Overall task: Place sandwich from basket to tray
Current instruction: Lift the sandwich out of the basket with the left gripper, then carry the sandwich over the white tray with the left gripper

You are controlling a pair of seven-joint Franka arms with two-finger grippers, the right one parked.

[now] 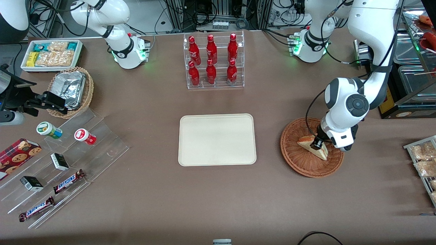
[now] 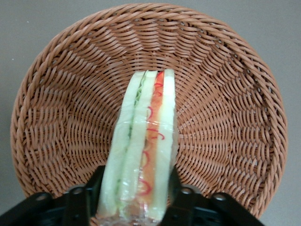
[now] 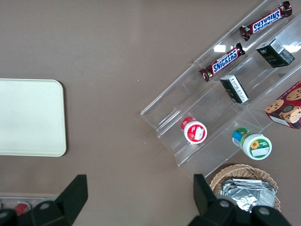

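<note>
Reddish-brown wicker all around the jaws (image 1: 317, 144): down inside the basket (image 1: 295, 153), closed on the sandwich (image 1: 308, 143), one black finger (image 2: 89, 186) pressed to each bread face. Sandwich standing on edge between them, pale bread outside, green layer along one side, pink-red filling along the other, clear wrap showing nearest the jaws. Wedge tip pointing away from the jaws toward the basket's woven wall; from the front, lower corner at or just above the weave, contact hard to tell. Basket sitting flat on the brown counter (image 1: 218, 197). Well off to the side of the jaws, toward the parked arm's end, the cream tray (image 1: 217, 139), nothing on it. Farther from the front camera than the tray, a clear rack of red bottles (image 1: 214, 60).
</note>
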